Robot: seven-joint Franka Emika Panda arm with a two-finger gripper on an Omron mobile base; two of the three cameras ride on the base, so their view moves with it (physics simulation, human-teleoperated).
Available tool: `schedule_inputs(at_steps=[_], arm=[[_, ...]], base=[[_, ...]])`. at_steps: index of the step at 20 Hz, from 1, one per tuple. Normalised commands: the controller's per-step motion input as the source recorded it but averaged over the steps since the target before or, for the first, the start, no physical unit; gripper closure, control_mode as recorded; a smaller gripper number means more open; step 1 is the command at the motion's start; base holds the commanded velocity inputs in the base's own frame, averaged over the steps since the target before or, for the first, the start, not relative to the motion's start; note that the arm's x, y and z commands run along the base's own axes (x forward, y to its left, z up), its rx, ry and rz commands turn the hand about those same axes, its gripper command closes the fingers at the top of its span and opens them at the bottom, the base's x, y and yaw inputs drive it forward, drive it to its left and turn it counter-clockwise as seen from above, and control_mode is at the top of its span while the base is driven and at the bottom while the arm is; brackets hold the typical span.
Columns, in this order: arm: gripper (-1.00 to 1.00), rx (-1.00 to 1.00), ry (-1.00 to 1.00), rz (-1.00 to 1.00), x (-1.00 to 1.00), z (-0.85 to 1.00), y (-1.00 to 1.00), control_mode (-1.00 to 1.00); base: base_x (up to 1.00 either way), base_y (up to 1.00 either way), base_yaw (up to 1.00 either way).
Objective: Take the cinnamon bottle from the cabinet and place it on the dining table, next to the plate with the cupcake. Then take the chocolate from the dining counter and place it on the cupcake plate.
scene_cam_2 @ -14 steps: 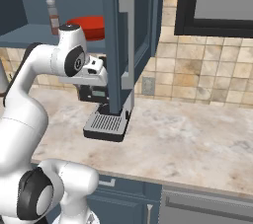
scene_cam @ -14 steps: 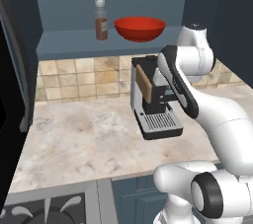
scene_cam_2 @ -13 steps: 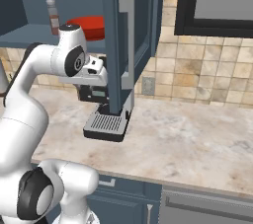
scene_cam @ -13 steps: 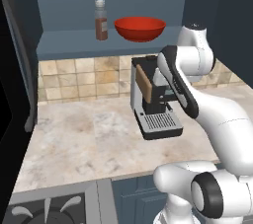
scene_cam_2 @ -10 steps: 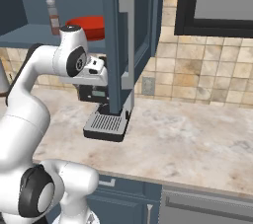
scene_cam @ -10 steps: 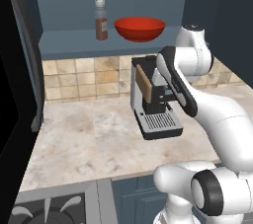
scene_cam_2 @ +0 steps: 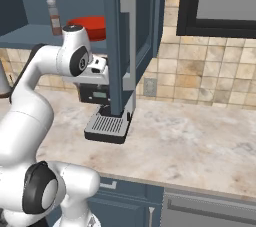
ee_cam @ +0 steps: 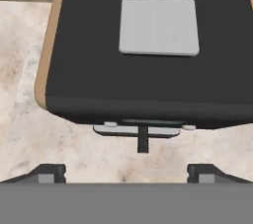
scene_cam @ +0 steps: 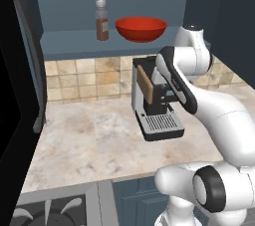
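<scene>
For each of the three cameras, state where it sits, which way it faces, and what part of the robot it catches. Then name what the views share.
Left base view: behind the arm to its left, facing the cabinet shelf with the cinnamon bottle and red bowl; arm at right.
Right base view: behind to its right, facing the cabinet door; arm at left.
Hand view: on the hand, looking down onto the coffee machine; gripper jaws wide apart.
Shared: coffee machine and marble counter.
</scene>
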Motion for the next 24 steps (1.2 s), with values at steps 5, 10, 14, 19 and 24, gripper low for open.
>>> schedule_inputs(at_steps=[5,10,14,19,24], arm=[[-1.00,0.00,-0.16,-0.02,0.01,0.12,0.02,-1.00],[-1.00,-0.08,-0.32,0.00,0.01,0.39,0.51,-1.00],[-1.00,-0.12,-0.33,0.00,0.11,0.68,0.86,-1.00],[-1.00,-0.05,-0.25,0.06,0.13,0.90,0.74,-1.00],[-1.00,-0.01,-0.19,0.10,0.28,0.75,0.62,-1.00]], base=[[0.00,0.00,0.00],[0.00,0.00,0.00],[0.00,0.00,0.00],[0.00,0.00,0.00],[0.00,0.00,0.00]])
